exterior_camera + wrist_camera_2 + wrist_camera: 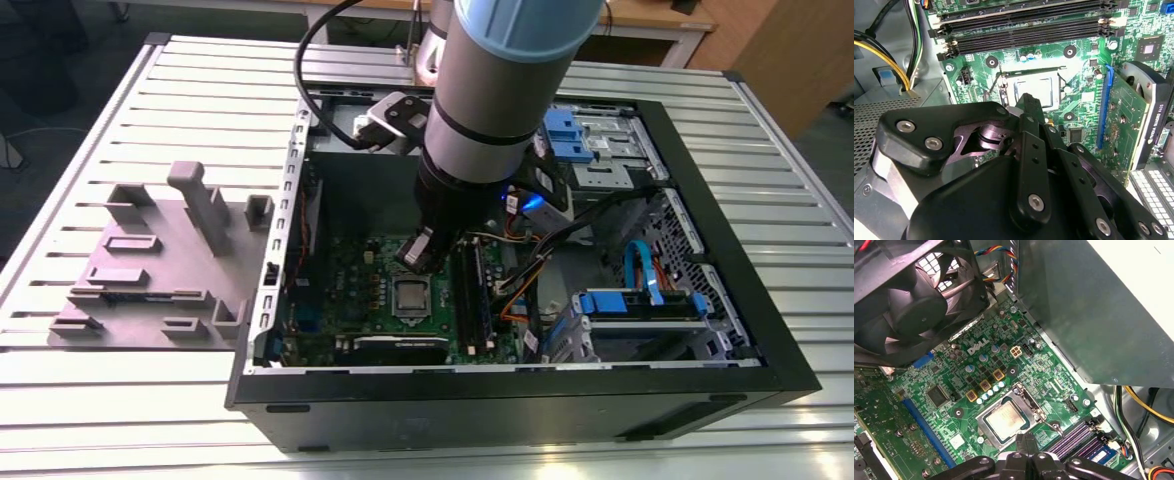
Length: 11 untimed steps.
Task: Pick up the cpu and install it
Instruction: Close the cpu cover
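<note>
Cpu lies seated in its socket at frame centre — install step essentially complete — claw shut, holding nothing, just above it.

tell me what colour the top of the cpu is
Silvery metal, a pale sheen; the cpu shows best in the first wrist view.

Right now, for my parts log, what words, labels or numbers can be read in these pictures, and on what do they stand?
White brand mark on the motherboard, first wrist view: maker's name, left unquoted.
White lettering along the graphics card, second wrist view: brand and model, left unquoted.
Small white markings beside board components: too small to read.
</note>
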{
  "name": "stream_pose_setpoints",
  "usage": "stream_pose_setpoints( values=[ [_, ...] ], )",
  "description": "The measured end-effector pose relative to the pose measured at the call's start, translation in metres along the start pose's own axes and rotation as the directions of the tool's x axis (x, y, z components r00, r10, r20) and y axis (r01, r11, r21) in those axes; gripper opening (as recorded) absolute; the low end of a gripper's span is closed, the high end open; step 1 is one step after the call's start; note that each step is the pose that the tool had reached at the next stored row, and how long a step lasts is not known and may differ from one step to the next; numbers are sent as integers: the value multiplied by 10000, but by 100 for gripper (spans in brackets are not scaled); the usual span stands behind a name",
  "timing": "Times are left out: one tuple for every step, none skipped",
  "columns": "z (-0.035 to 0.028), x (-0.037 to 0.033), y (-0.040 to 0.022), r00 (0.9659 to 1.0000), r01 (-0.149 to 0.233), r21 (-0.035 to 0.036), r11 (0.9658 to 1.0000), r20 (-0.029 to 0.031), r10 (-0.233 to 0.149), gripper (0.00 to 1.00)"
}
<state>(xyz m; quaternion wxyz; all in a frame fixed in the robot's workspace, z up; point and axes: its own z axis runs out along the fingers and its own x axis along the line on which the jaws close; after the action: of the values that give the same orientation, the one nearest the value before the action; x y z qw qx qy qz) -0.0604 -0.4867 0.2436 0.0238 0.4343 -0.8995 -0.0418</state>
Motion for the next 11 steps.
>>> stream_pose_setpoints(
  values=[
    [0,0,0,10000,0,0,10000,1,0,10],
    [0,0,0,10000,0,0,10000,1,0,10],
    [0,0,0,10000,0,0,10000,0,0,10],
    [1,-1,1,10000,-1,11,10000,-12,1,10],
    [0,0,2,10000,-10,62,10000,-78,10,10],
    [-1,0,2,9998,-19,148,9999,-186,22,10],
    [0,0,1,9995,-27,250,9997,-313,35,10],
    [0,0,1,9991,-36,340,9994,-425,51,10],
    [1,0,1,9987,-41,402,9992,-500,61,10],
    [1,0,1,9987,-41,406,9992,-507,61,10],
    [1,1,2,9987,-40,408,9992,-505,61,10]
  ],
)
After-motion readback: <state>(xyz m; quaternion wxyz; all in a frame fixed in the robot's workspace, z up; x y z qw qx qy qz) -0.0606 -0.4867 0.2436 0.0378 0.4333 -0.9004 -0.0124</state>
